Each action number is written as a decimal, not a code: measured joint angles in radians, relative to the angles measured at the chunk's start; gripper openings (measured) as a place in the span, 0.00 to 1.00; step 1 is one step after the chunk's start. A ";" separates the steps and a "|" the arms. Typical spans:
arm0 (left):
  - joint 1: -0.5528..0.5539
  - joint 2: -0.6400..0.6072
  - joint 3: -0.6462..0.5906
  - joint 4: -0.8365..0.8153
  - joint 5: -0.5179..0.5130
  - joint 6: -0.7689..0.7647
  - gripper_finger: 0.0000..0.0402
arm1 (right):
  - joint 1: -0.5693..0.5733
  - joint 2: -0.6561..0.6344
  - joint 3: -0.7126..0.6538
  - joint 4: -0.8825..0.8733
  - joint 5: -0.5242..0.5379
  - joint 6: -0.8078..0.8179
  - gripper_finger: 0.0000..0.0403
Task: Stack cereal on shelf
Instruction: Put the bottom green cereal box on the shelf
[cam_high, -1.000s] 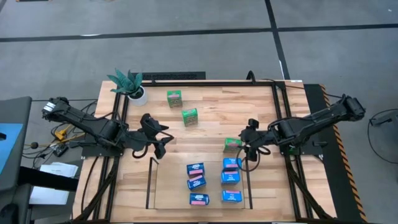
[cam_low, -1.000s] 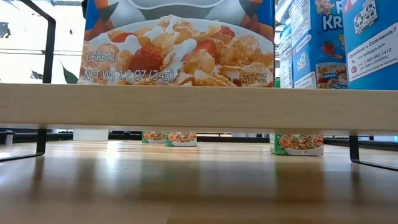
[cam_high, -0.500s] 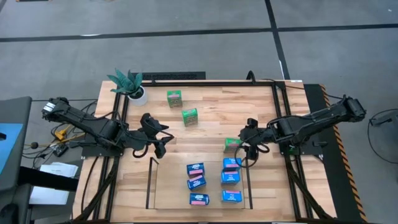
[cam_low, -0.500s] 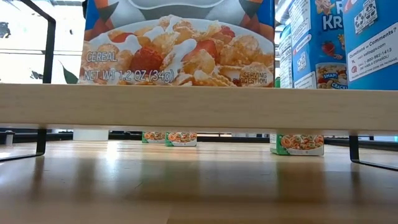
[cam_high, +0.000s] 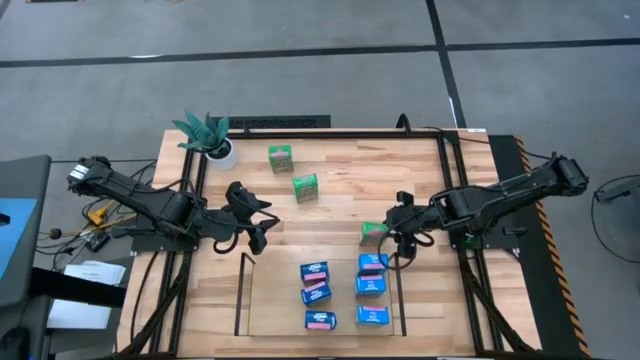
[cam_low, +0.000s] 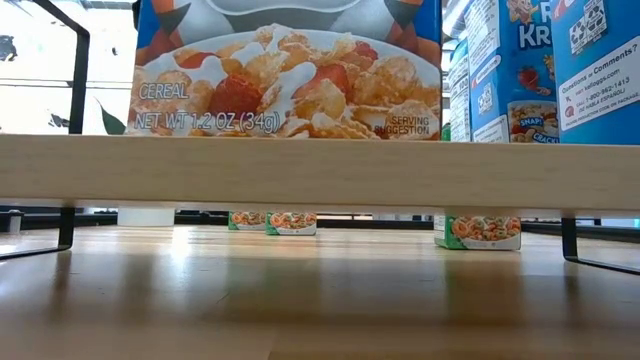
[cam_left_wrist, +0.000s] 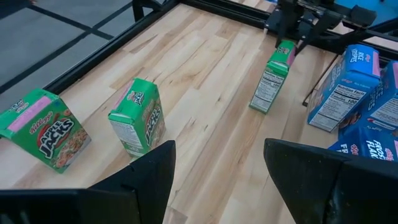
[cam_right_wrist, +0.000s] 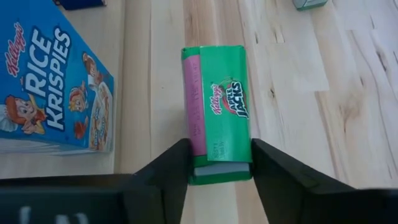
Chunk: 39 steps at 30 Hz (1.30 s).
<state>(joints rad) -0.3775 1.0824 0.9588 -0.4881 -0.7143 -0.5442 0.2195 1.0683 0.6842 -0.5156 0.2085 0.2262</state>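
- The right gripper (cam_high: 392, 233) squeezes a green Apple Jacks box (cam_right_wrist: 218, 127) between its fingers, just behind the shelf (cam_high: 243, 295) and its six blue boxes (cam_high: 315, 271).
- The box sits almost where it did a moment ago.
- The left gripper (cam_high: 262, 232) waits open near the shelf's other corner; bare table (cam_high: 340, 165) lies between the arms.

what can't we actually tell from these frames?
- Low view: neither arm shows; the shelf base board and the blue boxes on it block most of what is above the table behind.
- Right wrist view: whether the right gripper presses the green box; its fingers flank the box, contact hidden.
- High view: box print too small to read; the right gripper covers part of that green box.
- Left wrist view: left gripper fingers partly cut off by the edge.
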 joint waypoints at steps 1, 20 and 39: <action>0.000 0.000 0.000 0.000 0.000 0.000 0.58 | 0.000 0.000 0.000 0.000 0.000 -0.001 0.45; 0.060 0.000 0.029 0.206 0.001 0.110 0.60 | -0.005 -0.003 0.032 0.030 0.003 -0.009 0.36; 0.290 0.248 0.258 0.227 0.497 0.347 0.69 | -0.092 0.000 0.189 -0.002 0.008 -0.126 0.36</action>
<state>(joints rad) -0.0872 1.3299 1.2169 -0.2607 -0.2173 -0.1974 0.1273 1.0679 0.8731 -0.5177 0.2164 0.1004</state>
